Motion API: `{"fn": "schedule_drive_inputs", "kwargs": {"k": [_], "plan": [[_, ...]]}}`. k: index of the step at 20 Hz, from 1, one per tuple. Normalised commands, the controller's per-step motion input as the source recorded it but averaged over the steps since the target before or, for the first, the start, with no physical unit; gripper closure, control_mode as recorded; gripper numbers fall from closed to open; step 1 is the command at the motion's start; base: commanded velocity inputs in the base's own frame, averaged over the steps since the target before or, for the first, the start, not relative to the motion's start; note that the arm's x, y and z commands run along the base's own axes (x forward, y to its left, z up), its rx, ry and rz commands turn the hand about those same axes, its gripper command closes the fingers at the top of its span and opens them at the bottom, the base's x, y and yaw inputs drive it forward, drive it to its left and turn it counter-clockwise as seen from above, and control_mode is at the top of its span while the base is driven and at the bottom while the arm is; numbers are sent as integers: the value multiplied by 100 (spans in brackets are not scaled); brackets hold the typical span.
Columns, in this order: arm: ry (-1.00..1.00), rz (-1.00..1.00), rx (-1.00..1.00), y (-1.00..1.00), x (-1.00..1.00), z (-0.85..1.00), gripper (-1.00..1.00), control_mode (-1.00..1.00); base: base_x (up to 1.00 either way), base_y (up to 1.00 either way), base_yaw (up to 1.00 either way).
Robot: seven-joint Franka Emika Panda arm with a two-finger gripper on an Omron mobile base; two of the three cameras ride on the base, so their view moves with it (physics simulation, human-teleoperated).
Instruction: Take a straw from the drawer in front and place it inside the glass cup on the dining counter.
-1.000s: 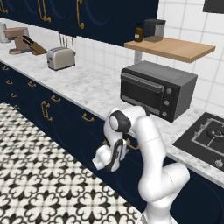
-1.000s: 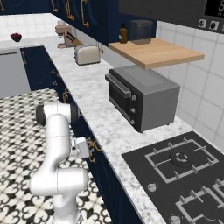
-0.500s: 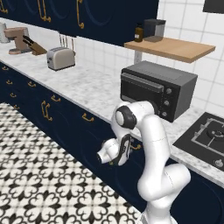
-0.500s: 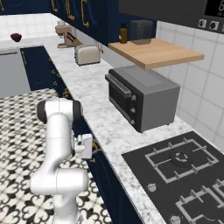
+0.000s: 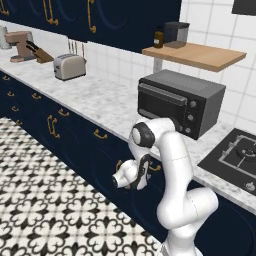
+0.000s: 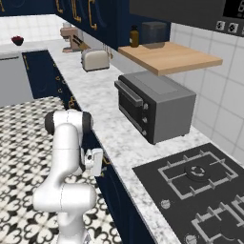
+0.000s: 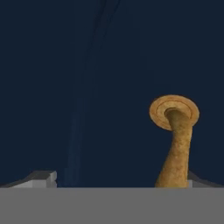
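My gripper (image 7: 118, 180) is open, its two fingertips (image 7: 41, 176) set wide apart against the navy drawer (image 7: 87, 87) front, which is shut. The drawer's curved brass handle (image 7: 175, 135) rises just inside the right fingertip, and nothing is clamped on it. In the left base view the gripper (image 5: 142, 173) reaches under the worktop edge to the handle (image 5: 155, 168). In the right base view the gripper (image 6: 101, 162) is level with the handle (image 6: 107, 162). The straw is hidden. The glass cup and the dining counter are out of view.
The marble worktop (image 5: 110, 102) overhangs the hand and carries a toaster oven (image 5: 180, 102) and a toaster (image 5: 69, 66). A cooktop (image 6: 200, 181) lies to the right. A wooden shelf (image 5: 197, 55) hangs above. Patterned tile floor (image 5: 55, 200) stretches to the left.
The hand has barely moved sideways and stays by the drawer handle. The jaws have stayed wide open.
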Motion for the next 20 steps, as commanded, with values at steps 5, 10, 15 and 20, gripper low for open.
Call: {"fn": "schedule_drive_inputs", "kwargs": {"k": [5,10,15,20], "plan": [[0,2,0,0,22,-19,100,-100,0,0,0],[-2,2,0,39,-36,-1,100,-100,0,0,0],[-5,5,0,98,-77,0,100,-100,0,0,0],[-1,5,0,100,-71,0,100,-100,0,0,0]]}}
